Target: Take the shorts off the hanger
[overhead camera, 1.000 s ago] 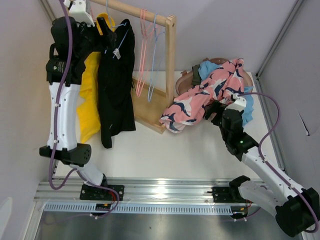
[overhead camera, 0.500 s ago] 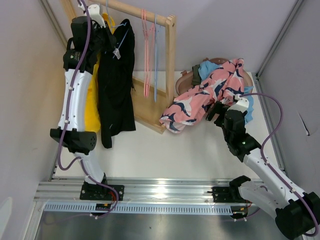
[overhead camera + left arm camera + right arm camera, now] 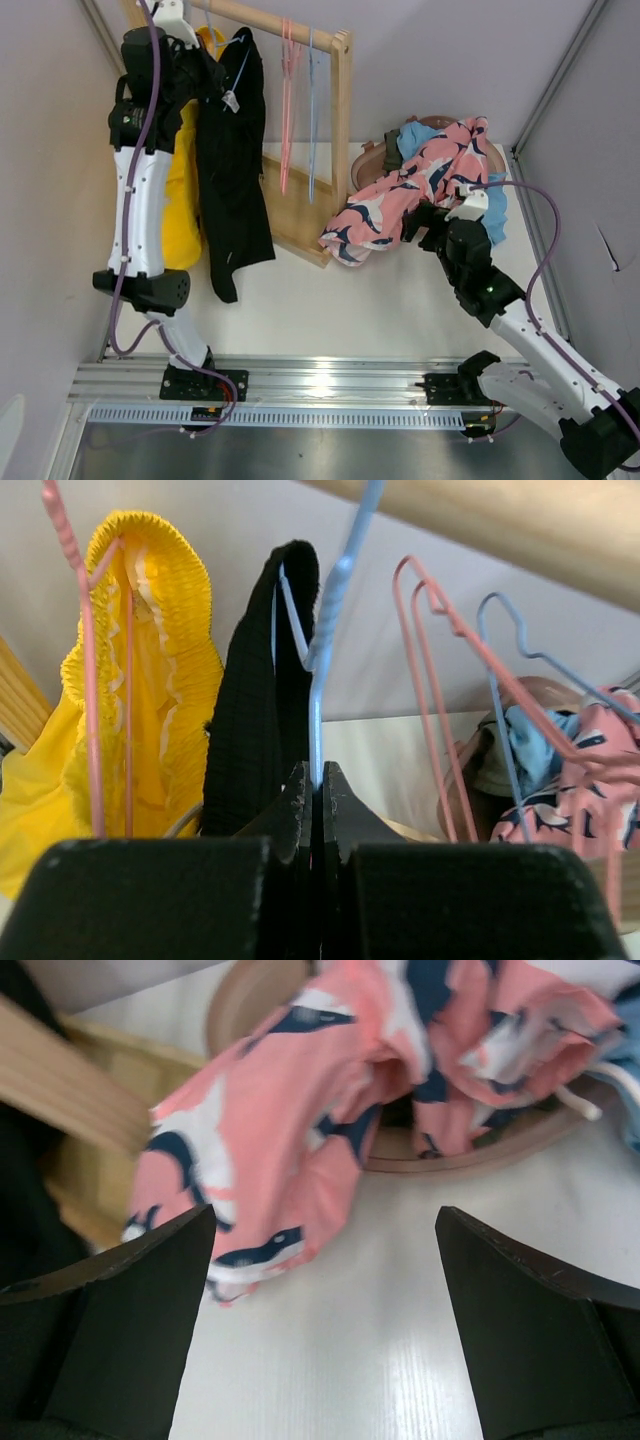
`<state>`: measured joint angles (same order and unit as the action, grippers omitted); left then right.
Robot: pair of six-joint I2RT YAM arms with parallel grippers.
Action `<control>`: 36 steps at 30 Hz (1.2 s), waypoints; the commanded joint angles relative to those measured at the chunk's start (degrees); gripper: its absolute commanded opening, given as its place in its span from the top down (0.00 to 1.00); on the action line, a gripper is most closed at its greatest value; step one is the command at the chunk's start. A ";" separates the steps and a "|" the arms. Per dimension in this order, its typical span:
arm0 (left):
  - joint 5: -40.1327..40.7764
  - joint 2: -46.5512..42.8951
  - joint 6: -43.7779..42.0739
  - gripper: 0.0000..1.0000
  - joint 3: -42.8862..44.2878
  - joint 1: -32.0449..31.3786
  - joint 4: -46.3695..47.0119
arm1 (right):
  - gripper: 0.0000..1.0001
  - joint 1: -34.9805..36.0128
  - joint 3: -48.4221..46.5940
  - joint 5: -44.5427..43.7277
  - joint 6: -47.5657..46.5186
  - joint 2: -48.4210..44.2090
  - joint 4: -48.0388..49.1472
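Note:
Black shorts (image 3: 232, 170) hang on a blue hanger (image 3: 318, 680) from the wooden rail (image 3: 270, 17); in the left wrist view the black shorts (image 3: 262, 710) sit just left of the hanger's wire. My left gripper (image 3: 318, 778) is shut on that blue wire below the hook, and from above the left gripper (image 3: 212, 62) is at the rail's left end. Yellow shorts (image 3: 180, 200) hang on a pink hanger (image 3: 90, 680) further left. My right gripper (image 3: 325, 1290) stands wide open over bare table, holding nothing, near the pink shorts; overhead, the right gripper (image 3: 425, 222) is seen.
Empty pink (image 3: 288, 100) and blue (image 3: 312, 110) hangers dangle mid-rail. The rack's wooden post (image 3: 342, 110) and base (image 3: 300, 225) stand centre. A brown basket (image 3: 372, 160) at the right holds pink whale-print shorts (image 3: 420, 185) spilling onto the table, plus blue cloth (image 3: 497, 215).
My left gripper went from open to shut on the blue hanger, and its arm shifted at the rail. The right arm turned slightly and stayed open.

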<state>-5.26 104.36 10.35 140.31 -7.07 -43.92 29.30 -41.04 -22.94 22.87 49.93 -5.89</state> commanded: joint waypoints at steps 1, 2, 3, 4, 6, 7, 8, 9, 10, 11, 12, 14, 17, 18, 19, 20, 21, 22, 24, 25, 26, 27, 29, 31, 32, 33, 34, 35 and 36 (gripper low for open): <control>-1.95 -9.34 1.69 1.00 3.75 0.30 3.40 | 0.02 4.34 -8.43 3.51 -4.67 -0.46 2.99; -1.95 -11.17 1.69 1.00 3.22 0.30 3.23 | 0.02 5.49 -12.71 4.04 -5.99 0.07 2.56; -1.78 -11.97 1.69 1.00 2.69 0.30 3.23 | 0.02 6.90 -14.84 5.35 -6.43 0.51 2.03; -1.77 -12.94 1.78 1.00 0.25 0.30 3.23 | 0.01 10.31 -17.12 5.88 -6.87 2.08 1.94; -1.86 -15.57 2.22 1.00 -1.35 0.30 3.32 | 0.01 15.32 -23.78 6.15 -8.45 4.20 2.81; -2.12 -16.37 2.65 1.00 -4.14 0.30 3.23 | 0.01 22.22 -25.83 5.19 -9.50 7.08 3.51; -2.39 -17.16 2.92 1.00 -5.21 0.30 3.40 | 0.01 26.56 -27.76 3.01 -11.08 9.02 4.56; -3.00 -18.91 3.18 1.00 -6.44 0.30 3.75 | 0.01 31.38 -32.13 -3.89 -16.14 11.30 7.44; -3.35 -19.88 3.62 1.00 -9.32 0.30 4.36 | 0.01 40.31 -34.61 -7.35 -19.41 14.02 8.52; -3.62 -20.76 3.89 1.00 -12.05 0.30 5.41 | 0.01 43.62 -37.51 -10.78 -22.23 20.66 9.40; -3.79 -22.16 4.06 1.00 -13.91 0.30 5.51 | 0.00 46.00 -44.06 -15.51 -25.48 24.39 9.58; -4.32 -23.05 4.50 1.00 -15.15 0.30 5.25 | 0.00 48.12 -50.86 -15.74 -24.11 34.38 7.83; -4.59 -24.72 4.42 1.00 -16.56 0.30 4.99 | 0.01 50.32 -60.98 -13.36 -23.14 44.94 7.91; -4.41 -24.99 4.24 1.00 -17.34 0.30 4.90 | 0.01 51.11 -63.61 -13.62 -23.14 47.60 7.65; -4.06 -25.60 3.98 1.00 -17.35 0.30 4.90 | 0.01 51.73 -69.47 -13.88 -23.40 50.06 7.30; -3.89 -25.78 3.80 1.00 -17.61 0.30 4.81 | 0.01 52.26 -72.49 -14.24 -23.57 52.52 6.51; -3.80 -25.87 3.89 1.00 -18.05 0.30 4.81 | 0.01 53.13 -75.39 -14.76 -23.66 56.90 5.81; -3.80 -25.96 3.98 1.00 -18.05 0.30 4.72 | 0.01 53.49 -77.94 -14.85 -24.10 58.86 3.98; -4.76 -26.22 4.33 1.00 -18.32 0.30 4.72 | 0.00 54.19 -83.49 -15.73 -24.54 63.07 3.43; -4.94 -26.48 4.50 1.00 -18.41 0.30 4.72 | 0.01 54.20 -84.46 -16.08 -24.63 63.97 3.52; -5.03 -27.01 4.50 1.00 -18.49 0.30 4.64 | 0.01 54.28 -85.25 -16.87 -24.81 64.58 4.30; -5.03 -27.36 4.50 1.00 -18.67 0.30 4.63 | 0.00 54.20 -85.18 -17.14 -24.81 65.02 4.83; -4.94 -28.85 4.42 1.00 -19.72 0.30 4.63 | 0.01 54.11 -84.83 -17.75 -24.98 65.82 5.19; -5.11 -30.00 4.24 1.00 -21.21 0.30 4.90 | 0.03 54.11 -83.95 -19.59 -25.59 66.08 7.82; -5.11 -30.52 4.24 1.00 -21.74 0.30 4.99 | 0.06 54.11 -83.51 -20.99 -26.12 66.17 8.43; -5.20 -31.31 4.41 1.00 -22.27 0.22 5.07 | 0.13 54.28 -82.37 -21.96 -27.08 66.17 9.92; -5.20 -31.58 4.24 1.00 -22.45 0.30 4.99 | 0.30 54.28 -81.67 -23.10 -27.61 66.17 10.72; -5.20 -31.76 4.24 1.00 -22.36 0.30 4.72 | 0.36 54.28 -80.79 -24.33 -27.97 66.08 11.51; -5.46 -31.93 4.24 1.00 -22.27 0.30 4.29 | 0.47 54.28 -80.00 -26.00 -28.58 65.91 12.47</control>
<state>-9.41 75.02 13.58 117.64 -7.05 -44.27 83.59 -121.69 -42.61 -3.22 116.68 0.64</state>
